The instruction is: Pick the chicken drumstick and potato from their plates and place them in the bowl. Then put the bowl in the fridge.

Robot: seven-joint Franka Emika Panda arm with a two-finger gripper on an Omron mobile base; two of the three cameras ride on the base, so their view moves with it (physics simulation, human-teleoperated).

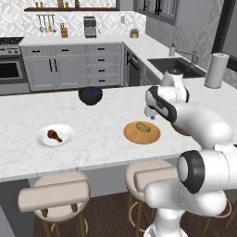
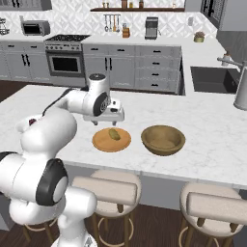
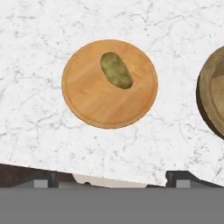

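The potato (image 3: 116, 70) lies off-centre on the flat orange-tan plate (image 3: 94, 98) on the marble island. My gripper (image 3: 113, 180) hovers above this plate, open and holding nothing, its finger tips (image 3: 43, 179) wide apart. From the side, the gripper (image 2: 112, 118) hangs just over the plate's (image 2: 103, 142) far edge, near the potato (image 2: 114, 133). The tan wooden bowl (image 2: 163, 139) stands empty just right of the plate. The chicken drumstick (image 1: 54, 135) rests on the white plate (image 1: 67, 132) far to the left. The fridge is out of view.
A dark blue-black bowl (image 1: 90, 95) sits toward the island's far side. Padded stools (image 1: 55, 194) stand below the near edge. A paper towel roll (image 1: 216, 69) and a sink (image 1: 178, 65) are at the right; a stove (image 2: 67, 60) lines the back wall.
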